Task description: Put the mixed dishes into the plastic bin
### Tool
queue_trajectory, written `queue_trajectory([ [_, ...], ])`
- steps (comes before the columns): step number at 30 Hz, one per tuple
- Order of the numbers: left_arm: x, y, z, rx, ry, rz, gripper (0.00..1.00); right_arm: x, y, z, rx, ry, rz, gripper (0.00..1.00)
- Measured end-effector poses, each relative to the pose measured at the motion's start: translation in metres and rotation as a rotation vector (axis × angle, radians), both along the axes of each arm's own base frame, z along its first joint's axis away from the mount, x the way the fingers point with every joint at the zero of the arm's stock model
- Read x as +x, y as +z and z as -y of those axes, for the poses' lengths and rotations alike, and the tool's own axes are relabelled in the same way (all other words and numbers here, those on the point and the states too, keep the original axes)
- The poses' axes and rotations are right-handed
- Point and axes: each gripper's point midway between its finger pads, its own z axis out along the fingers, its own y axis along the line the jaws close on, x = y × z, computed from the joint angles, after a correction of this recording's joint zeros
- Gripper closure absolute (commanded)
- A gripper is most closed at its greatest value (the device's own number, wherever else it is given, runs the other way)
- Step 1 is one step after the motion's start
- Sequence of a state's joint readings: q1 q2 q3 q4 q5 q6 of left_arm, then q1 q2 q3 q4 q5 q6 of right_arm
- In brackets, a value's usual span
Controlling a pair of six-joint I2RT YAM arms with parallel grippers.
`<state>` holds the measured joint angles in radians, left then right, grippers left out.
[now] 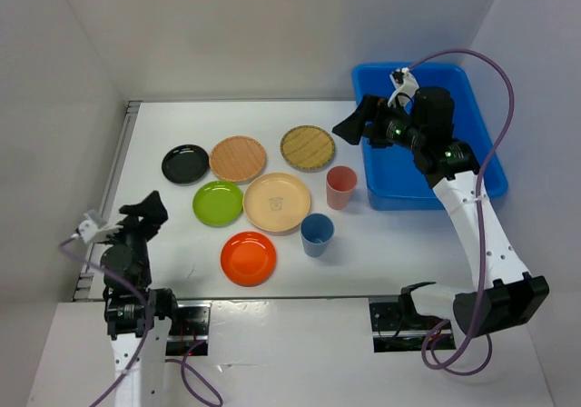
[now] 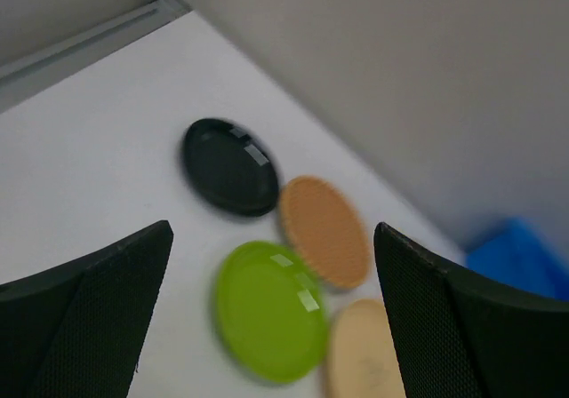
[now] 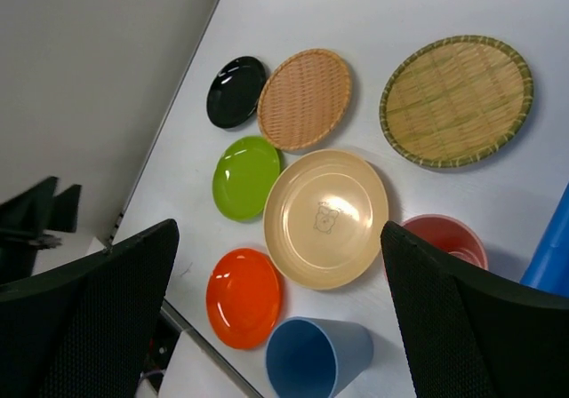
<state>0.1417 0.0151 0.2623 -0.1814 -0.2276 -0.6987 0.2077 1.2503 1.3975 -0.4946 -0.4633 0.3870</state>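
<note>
Several dishes lie on the white table: a black plate (image 1: pixel 186 163), a light wood plate (image 1: pixel 238 158), a woven bamboo plate (image 1: pixel 308 147), a lime green plate (image 1: pixel 218 203), a cream plate (image 1: pixel 278 202), an orange plate (image 1: pixel 248 258), a pink cup (image 1: pixel 341 187) and a blue cup (image 1: pixel 317 234). The blue plastic bin (image 1: pixel 408 195) stands at the far right and looks empty. My right gripper (image 1: pixel 354 121) is open and empty, raised over the bin's left wall. My left gripper (image 1: pixel 145 212) is open and empty, raised at the near left, short of the green plate (image 2: pixel 269 309).
White walls close in the table on the left, back and right. A metal rail (image 1: pixel 118 166) runs along the table's left edge. The right arm's purple cable (image 1: pixel 504 89) loops over the bin.
</note>
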Motion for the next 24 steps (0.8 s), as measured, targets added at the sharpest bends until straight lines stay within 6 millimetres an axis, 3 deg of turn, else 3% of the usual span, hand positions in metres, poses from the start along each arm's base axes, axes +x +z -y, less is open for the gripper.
queue_trajectory([
  [3,-0.011,0.059,0.005,-0.203,0.007,0.195,0.0,-0.009,-0.002,-0.005,0.028,0.018,0.011,0.01],
  [5,-0.014,0.087,0.01,-0.35,-0.021,0.325,0.0,-0.016,-0.004,-0.013,0.043,0.038,0.003,0.01],
  [8,-0.012,0.103,0.02,-0.581,-0.097,0.452,0.0,-0.021,-0.003,-0.026,0.053,0.069,0.0,0.28],
  [9,-0.009,0.103,0.024,-0.638,-0.133,0.477,0.0,-0.023,-0.003,-0.03,0.056,0.078,-0.004,0.55],
  [10,-0.006,0.101,0.028,-0.677,-0.162,0.486,0.0,-0.024,-0.003,-0.033,0.054,0.084,-0.006,0.73],
  [13,-0.002,0.096,0.04,-0.739,-0.233,0.473,0.0,-0.023,-0.009,-0.037,0.046,0.08,-0.036,1.0],
  [15,-0.005,0.104,0.048,-0.729,-0.283,0.48,0.0,-0.021,-0.019,-0.038,0.021,0.067,-0.065,1.0],
  [19,-0.019,0.131,0.07,-0.658,-0.424,0.506,0.0,-0.022,-0.05,-0.038,-0.077,0.057,-0.15,0.84],
  [20,-0.023,0.138,0.078,-0.611,-0.463,0.494,0.0,-0.024,-0.057,-0.037,-0.102,0.058,-0.173,0.79],
  [21,-0.025,0.146,0.086,-0.558,-0.5,0.466,0.0,-0.025,-0.063,-0.036,-0.126,0.054,-0.19,0.67],
  [23,-0.023,0.175,0.105,-0.417,-0.587,0.369,0.0,-0.031,-0.077,-0.034,-0.178,0.05,-0.225,0.65],
  [24,-0.02,0.194,0.114,-0.34,-0.639,0.319,0.0,-0.035,-0.082,-0.035,-0.209,0.054,-0.236,0.59],
])
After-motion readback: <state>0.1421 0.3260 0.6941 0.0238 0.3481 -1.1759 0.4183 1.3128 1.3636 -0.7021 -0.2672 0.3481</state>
